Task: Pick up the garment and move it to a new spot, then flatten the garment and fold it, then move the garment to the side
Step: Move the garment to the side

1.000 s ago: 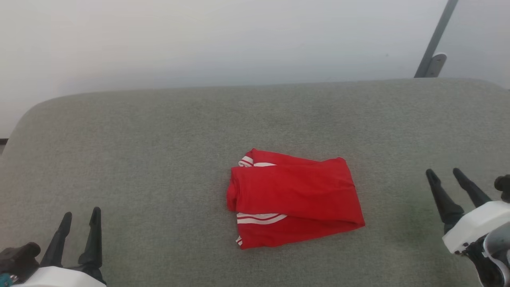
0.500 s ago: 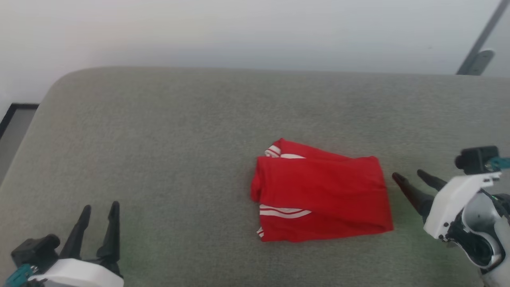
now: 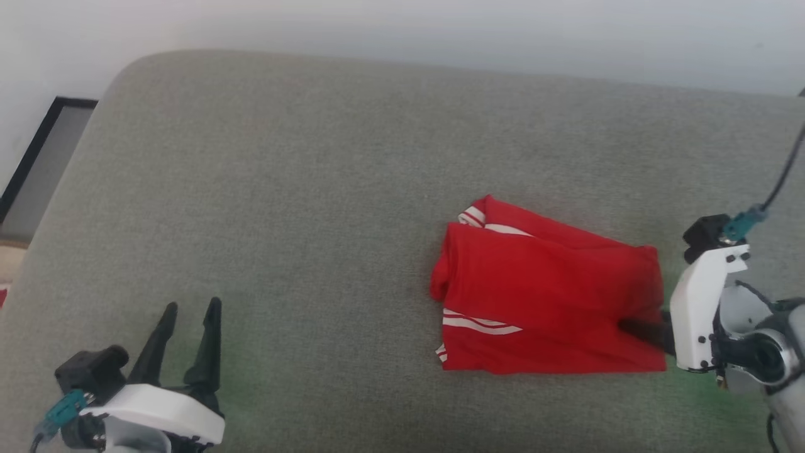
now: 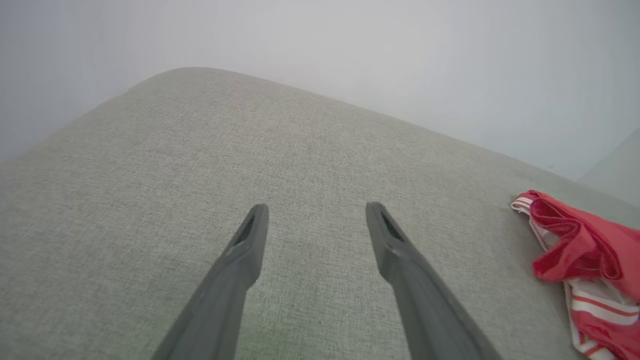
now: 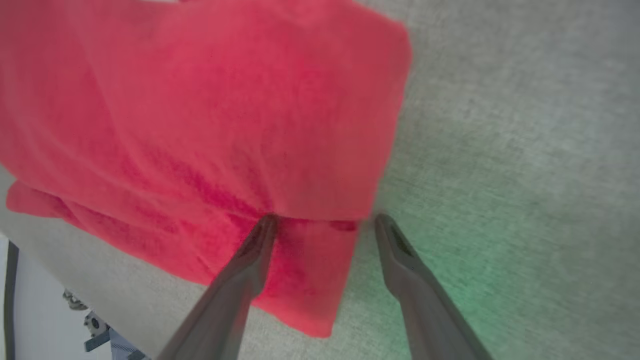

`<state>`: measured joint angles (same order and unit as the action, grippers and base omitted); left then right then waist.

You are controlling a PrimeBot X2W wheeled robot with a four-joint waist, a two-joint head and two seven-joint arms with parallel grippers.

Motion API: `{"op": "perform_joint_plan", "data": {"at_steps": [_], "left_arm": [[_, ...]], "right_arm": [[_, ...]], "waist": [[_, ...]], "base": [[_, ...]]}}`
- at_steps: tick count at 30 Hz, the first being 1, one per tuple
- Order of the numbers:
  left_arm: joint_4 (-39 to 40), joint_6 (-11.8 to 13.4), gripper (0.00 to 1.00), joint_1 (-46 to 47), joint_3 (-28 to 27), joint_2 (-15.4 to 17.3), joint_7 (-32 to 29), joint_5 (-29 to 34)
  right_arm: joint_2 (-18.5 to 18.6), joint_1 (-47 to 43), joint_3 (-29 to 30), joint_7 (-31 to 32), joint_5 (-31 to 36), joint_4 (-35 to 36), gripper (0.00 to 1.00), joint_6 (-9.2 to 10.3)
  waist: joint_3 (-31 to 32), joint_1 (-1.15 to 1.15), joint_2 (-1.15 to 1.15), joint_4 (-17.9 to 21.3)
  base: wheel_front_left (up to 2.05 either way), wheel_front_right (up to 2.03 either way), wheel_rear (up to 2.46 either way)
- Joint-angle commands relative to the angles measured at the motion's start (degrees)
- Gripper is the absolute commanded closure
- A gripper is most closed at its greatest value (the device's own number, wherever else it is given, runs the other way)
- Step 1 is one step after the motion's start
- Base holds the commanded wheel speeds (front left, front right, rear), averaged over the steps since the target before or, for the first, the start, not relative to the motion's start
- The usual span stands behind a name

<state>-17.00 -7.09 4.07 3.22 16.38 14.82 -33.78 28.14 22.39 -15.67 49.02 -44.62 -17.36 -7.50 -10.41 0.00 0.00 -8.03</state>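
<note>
On the grey woven cushion (image 3: 314, 189) in front of my rig, the garment (image 3: 547, 302) lies folded into a compact red block right of centre, with white striped trim showing at its far left corner and along its near left edge. From the head view I see my right arm reaching in from the right edge, its white wrist housing (image 3: 698, 314) turned so the fingers run low and sideways toward the garment's right edge, a cable with a teal plug (image 3: 742, 221) rising off the wrist. The right gripper (image 5: 325, 220) stands spread wide: in its own wrist view, one fingertip (image 5: 265, 225) sits at the fold line where the upper red layer overhangs the lower one, touching the cloth, while the other fingertip (image 5: 382, 222) rests over bare cushion just beside the garment's edge. Nothing is pinched between them. My left arm sits at the lower left of the head view, fingers pointing up the picture, and the left gripper (image 3: 192, 305) is likewise spread, holding nothing, above bare cushion and well apart from the garment. Its wrist view shows the left gripper (image 4: 316, 207) over the weave and the garment (image 4: 590, 260) off at the right edge, bunched red folds beside the striped trim.
</note>
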Motion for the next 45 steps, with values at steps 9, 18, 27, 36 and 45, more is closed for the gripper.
{"op": "perform_joint_plan", "data": {"at_steps": [9, 18, 27, 36, 45], "left_arm": [[-2.1, -0.2, 0.0, 3.4, 1.3, -0.7, 0.4, 0.6], [-1.2, -0.3, 0.0, 4.6, 0.5, 0.0, 0.4, 0.7], [0.8, -0.3, 0.0, 6.7, 0.7, -0.4, 0.4, 1.2], [1.7, -0.3, 0.0, 10.2, 2.8, -0.8, 0.4, 2.2], [2.8, -0.3, 0.0, 15.5, 5.9, -0.8, 0.4, 2.7]], "right_arm": [[-3.5, 1.9, 1.7, 9.5, 0.3, -0.5, 1.0, 0.02], [-2.5, 3.2, 5.8, 8.9, 0.9, 2.7, 1.0, 0.03], [1.0, 6.2, 10.5, 8.6, 2.4, 4.9, 1.0, 0.03], [4.9, 9.0, 14.1, 7.4, 3.7, 3.2, 1.0, 0.03], [9.9, 12.9, 16.0, 2.8, 5.7, -0.7, 1.0, 0.03]], "waist": [[-1.8, 0.0, 0.0, -1.7], [-2.4, 0.0, 0.0, -0.5], [-4.7, 0.0, 0.0, 3.2], [-7.5, 0.0, 0.0, 8.4], [-10.7, 0.0, 0.0, 13.5]], "base": [[0.0, 0.0, 0.0], [0.0, 0.0, 0.0], [0.0, 0.0, 0.0], [0.0, 0.0, 0.0], [0.0, 0.0, 0.0]]}}
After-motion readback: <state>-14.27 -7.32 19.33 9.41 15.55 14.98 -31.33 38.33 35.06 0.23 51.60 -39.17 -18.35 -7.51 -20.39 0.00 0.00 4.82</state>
